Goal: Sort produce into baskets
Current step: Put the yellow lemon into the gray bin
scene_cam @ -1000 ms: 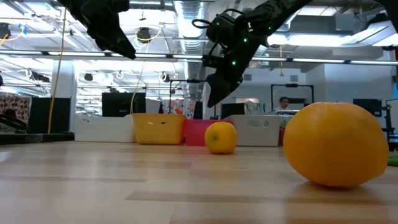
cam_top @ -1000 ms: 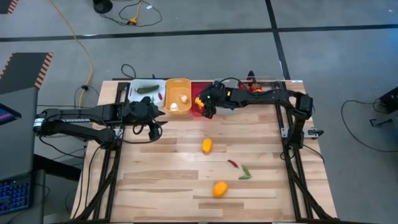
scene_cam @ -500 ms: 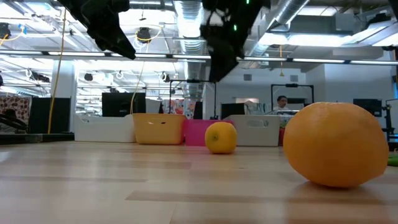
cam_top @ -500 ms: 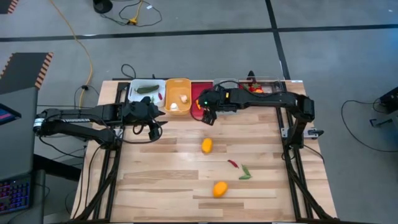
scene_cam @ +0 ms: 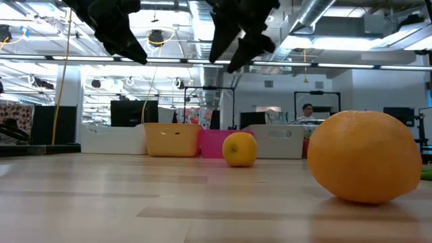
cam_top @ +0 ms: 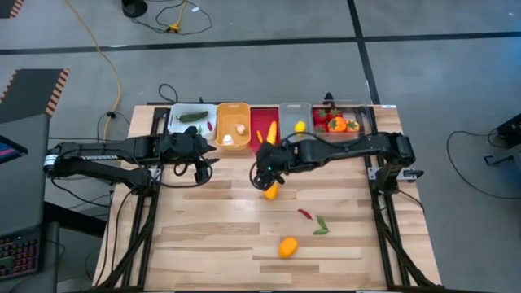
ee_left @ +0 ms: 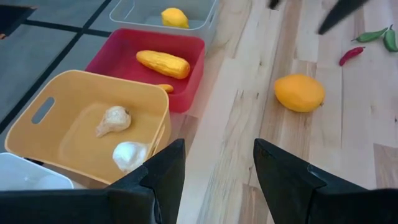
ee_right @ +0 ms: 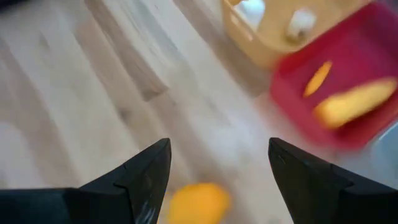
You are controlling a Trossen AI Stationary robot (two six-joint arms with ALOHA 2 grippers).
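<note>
Now the right gripper (cam_top: 266, 177) hangs with its fingers spread and empty above the table (cam_top: 212, 244), and the near lemon (cam_top: 271, 191) lies just beside it on the side away from the red bin (cam_top: 264, 130). That is the relation the next move turns on: in the right wrist view the lemon (ee_right: 198, 205) shows between the 2 dark fingers, so I judge a short descent would bring them around it. Its long axis seems to run roughly toward the red bin, though it is nearly round. The right arm is clearly the nearer one; the left gripper (cam_top: 198, 150) waits just in front of the orange bin (cam_top: 233, 114), also spread and empty, well apart from the lemon. A second lemon (cam_top: 286, 247), a chilli (cam_top: 304, 214) and green pieces (cam_top: 321, 226) lie farther from the red bin than the first lemon. The red bin holds 2 yellow-orange pieces, the grey bin (cam_top: 295, 110) beside it 1 small yellow one.
</note>
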